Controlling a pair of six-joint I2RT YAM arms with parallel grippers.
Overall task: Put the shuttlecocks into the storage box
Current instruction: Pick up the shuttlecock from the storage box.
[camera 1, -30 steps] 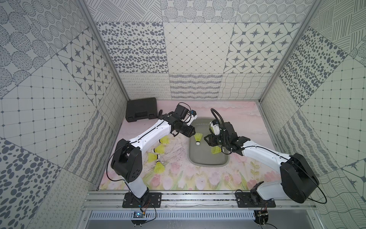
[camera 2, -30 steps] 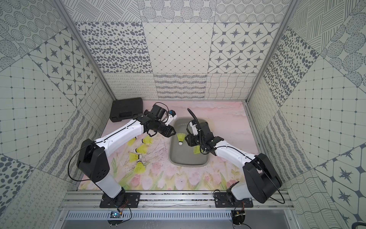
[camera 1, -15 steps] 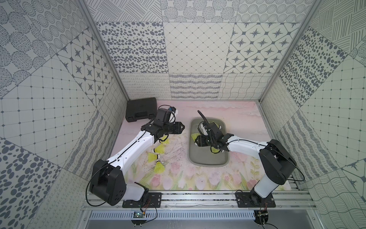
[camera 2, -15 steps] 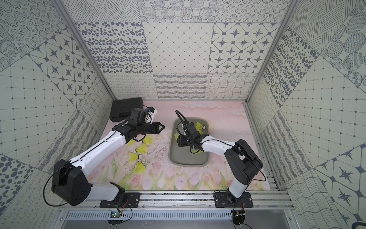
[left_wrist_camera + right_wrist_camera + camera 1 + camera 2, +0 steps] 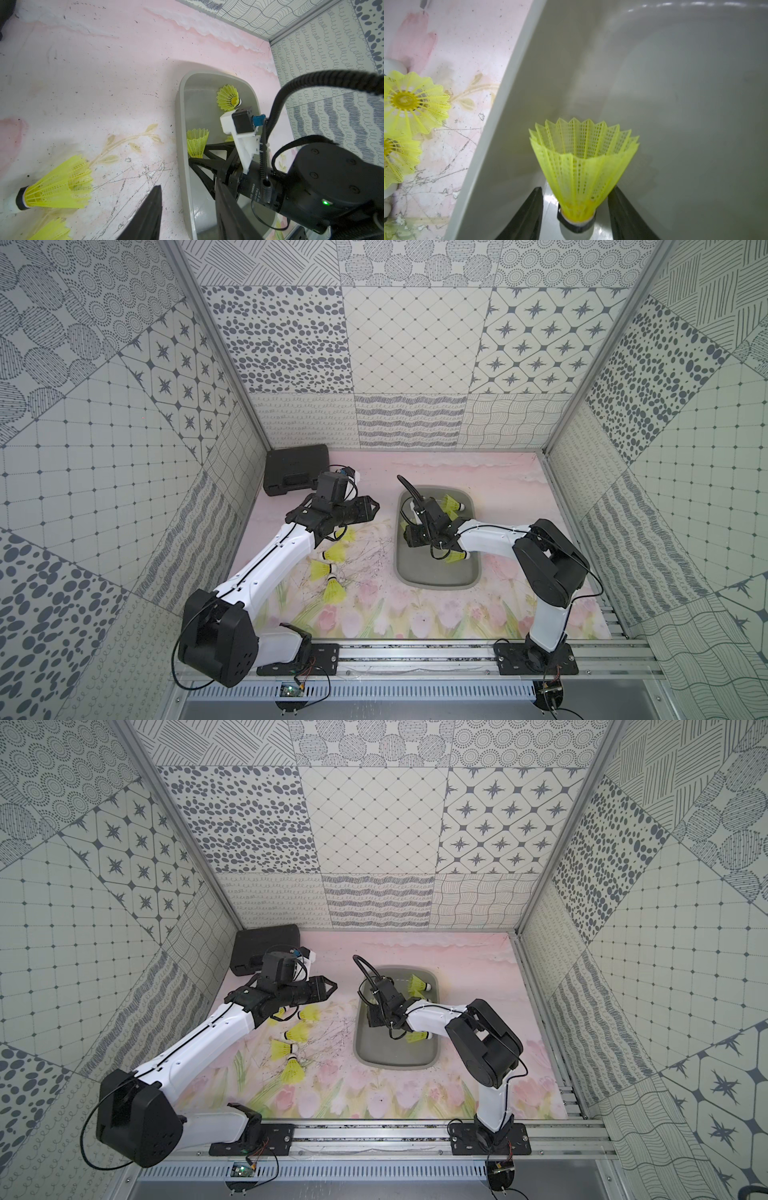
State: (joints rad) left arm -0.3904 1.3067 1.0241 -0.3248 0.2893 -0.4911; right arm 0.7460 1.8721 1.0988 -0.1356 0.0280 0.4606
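Observation:
The grey storage box (image 5: 436,583) (image 5: 395,1061) lies at the middle right of the table. My right gripper (image 5: 409,531) (image 5: 576,188) is low inside it, by its left wall (image 5: 500,116). It is open around a neon-yellow shuttlecock (image 5: 581,166), with a gap showing at one finger (image 5: 533,207). Three more shuttlecocks lie in the box, two at the back (image 5: 451,504) and one under the right arm (image 5: 455,556). Several shuttlecocks (image 5: 332,556) (image 5: 293,1072) lie on the table left of the box. My left gripper (image 5: 372,506) (image 5: 188,187) hovers above them, open and empty.
A black hard case (image 5: 291,468) (image 5: 266,942) sits in the back left corner, just behind the left arm. Patterned walls close in the table on three sides. A metal rail runs along the front edge.
My right gripper has gone down into the box to a shuttlecock there and its jaws are closing. My left gripper has drawn back from the box to over the loose shuttlecocks.

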